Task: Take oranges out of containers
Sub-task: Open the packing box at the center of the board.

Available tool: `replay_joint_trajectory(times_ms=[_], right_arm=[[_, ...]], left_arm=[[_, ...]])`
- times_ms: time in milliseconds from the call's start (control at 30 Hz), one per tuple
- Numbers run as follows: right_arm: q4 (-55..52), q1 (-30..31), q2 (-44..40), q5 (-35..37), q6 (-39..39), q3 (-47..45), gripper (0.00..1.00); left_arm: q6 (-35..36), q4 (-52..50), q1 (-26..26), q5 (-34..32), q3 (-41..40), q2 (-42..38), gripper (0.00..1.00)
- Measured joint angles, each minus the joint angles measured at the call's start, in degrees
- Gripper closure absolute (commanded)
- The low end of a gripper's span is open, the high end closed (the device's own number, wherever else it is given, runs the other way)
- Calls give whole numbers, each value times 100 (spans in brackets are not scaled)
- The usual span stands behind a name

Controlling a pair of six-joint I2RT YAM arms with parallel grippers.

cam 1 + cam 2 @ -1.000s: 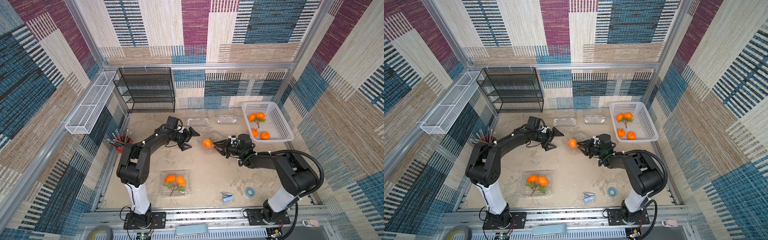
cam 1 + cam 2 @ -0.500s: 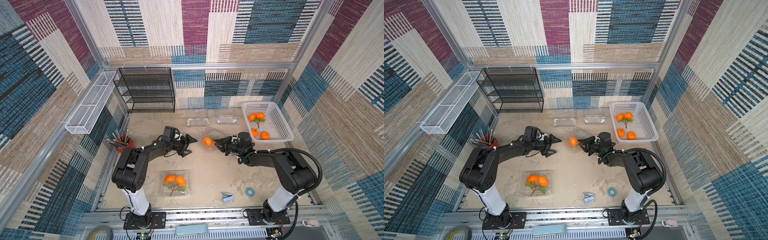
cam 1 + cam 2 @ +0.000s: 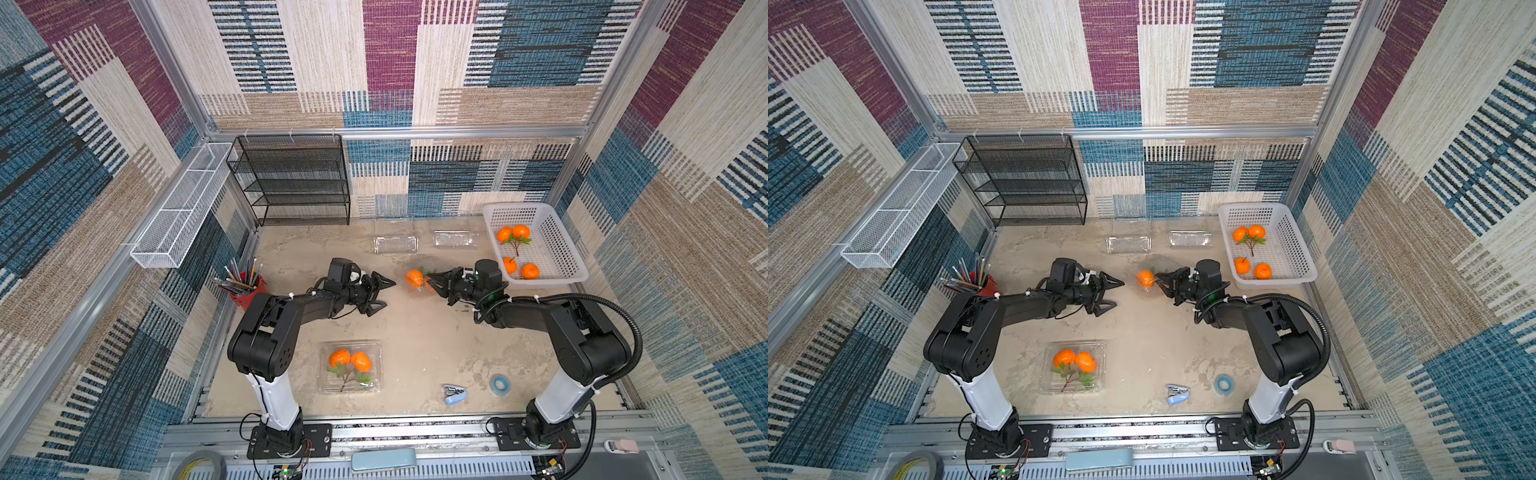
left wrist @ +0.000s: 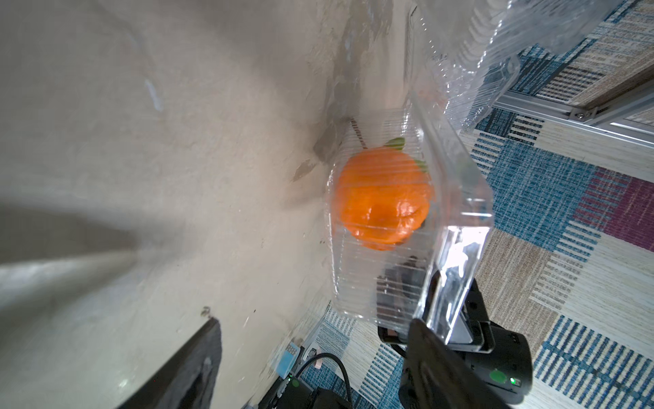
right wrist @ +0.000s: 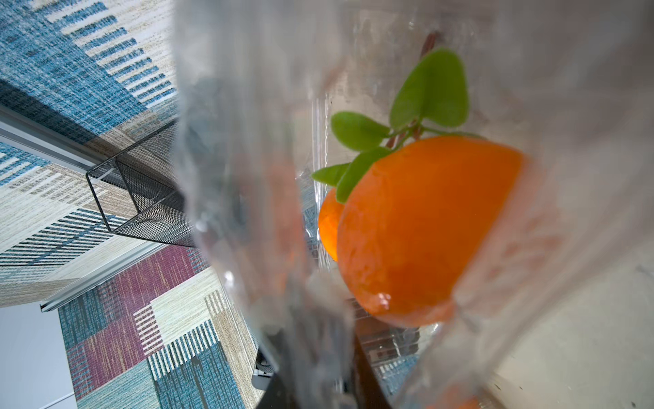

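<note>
A clear container (image 3: 417, 286) (image 3: 1148, 286) stands tipped up mid-table with two oranges (image 3: 414, 277) (image 3: 1145, 278) (image 4: 382, 198) (image 5: 424, 226) on a leafy stem inside. My right gripper (image 3: 434, 280) (image 3: 1163, 280) (image 5: 318, 382) is shut on its plastic edge (image 4: 456, 269). My left gripper (image 3: 384, 296) (image 3: 1115, 294) (image 4: 315, 322) hangs open a short way to the left of it, with nothing between its fingers. Another closed container (image 3: 350, 368) (image 3: 1073, 368) with two oranges (image 3: 350, 360) lies near the front. Two empty containers (image 3: 395, 245) (image 3: 456, 240) lie at the back.
A white basket (image 3: 559, 249) at the back right holds several oranges. A black mesh shelf (image 3: 299, 183) stands at the back left and a red pencil cup (image 3: 245, 286) beside my left arm. A stapler (image 3: 453, 395) and a tape roll (image 3: 498, 382) lie front right.
My left gripper has dropped lower, come slightly toward the front, and narrowed its jaws. My right gripper has tightened on the container and shifted it slightly toward the back.
</note>
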Motion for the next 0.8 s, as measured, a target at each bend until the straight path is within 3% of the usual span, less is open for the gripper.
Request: replay_joint_trajectory(times_ms=[800], right_arm=[[-175, 234, 44, 105, 9, 92, 79]], left_arm=[[-291, 476, -199, 0, 133, 321, 16]])
